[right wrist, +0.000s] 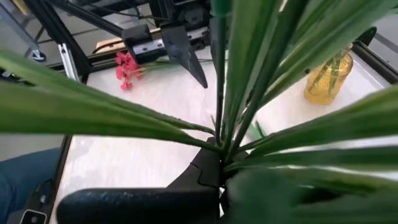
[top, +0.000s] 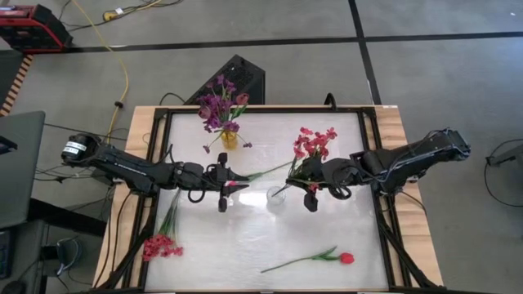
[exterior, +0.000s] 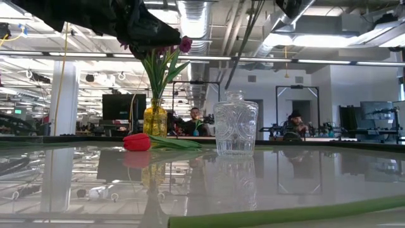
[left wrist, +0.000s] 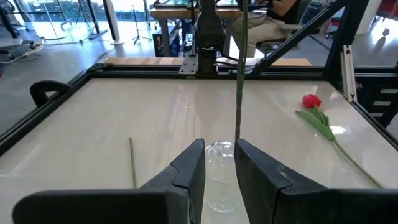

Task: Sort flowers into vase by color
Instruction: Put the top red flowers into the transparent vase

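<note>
My right gripper (top: pixel 310 196) is shut on a red cluster flower (top: pixel 315 147) beside the clear glass vase (top: pixel 276 196). The flower's thin stem (exterior: pixel 243 44) slants down to the vase's mouth (exterior: pixel 235 95); I cannot tell if its end is inside. My left gripper (top: pixel 241 181) hovers left of the vase, its fingers (left wrist: pixel 186 168) a narrow gap apart and empty. Below it a red tulip (exterior: pixel 137 142) lies on the table, its stem (top: pixel 270 170) running right. A yellow vase (top: pixel 229 139) holds purple sprays and a maroon tulip. My right gripper holds the red cluster flower at the leafy part of its stem (right wrist: pixel 221 146), where the long green leaves fan out; the leaves hide the exact spot. The fingers come from the table's right. The flower is lifted clear and tilted, head toward the far edge.
A second red tulip (top: pixel 346 258) lies near the front edge, right of centre. A red cluster flower (top: pixel 161 245) lies at the front left. The table has a raised dark frame (top: pixel 372 110). Open tabletop lies between the clear vase and the front edge.
</note>
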